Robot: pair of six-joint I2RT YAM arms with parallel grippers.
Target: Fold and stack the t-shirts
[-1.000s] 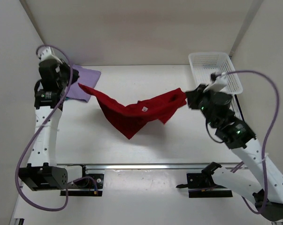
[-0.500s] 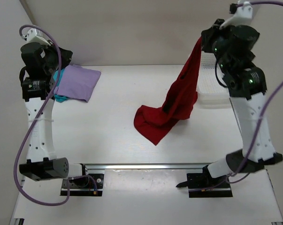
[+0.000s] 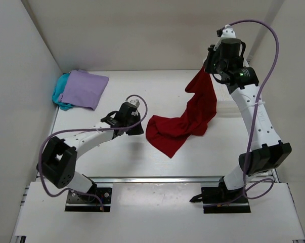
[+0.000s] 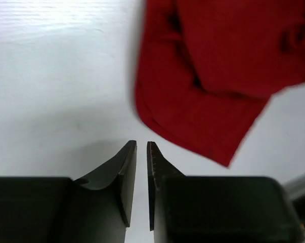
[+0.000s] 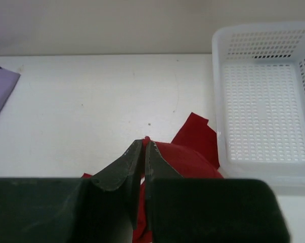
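Note:
The deep red t-shirt [image 3: 192, 114] hangs from my right gripper [image 3: 209, 70], which is raised high at the back right and shut on one corner of it [image 5: 185, 157]. The shirt's lower part lies bunched on the table. My left gripper [image 3: 138, 128] is low over the table just left of that bunch, its jaws shut with only a thin slit and nothing between them [image 4: 141, 146]. The red cloth [image 4: 208, 76] lies just ahead and to the right of it. The lavender t-shirt [image 3: 83, 89] lies folded on the teal t-shirt [image 3: 59, 96] at the back left.
A white mesh basket [image 5: 266, 116] stands at the back right, below the raised right gripper. White walls close the table on the left, back and right. A metal rail [image 3: 152, 179] runs along the near edge.
One second ago both grippers held the red shirt stretched between them. The left gripper let go and came down to the table beside it. The right gripper moved its corner toward the back.

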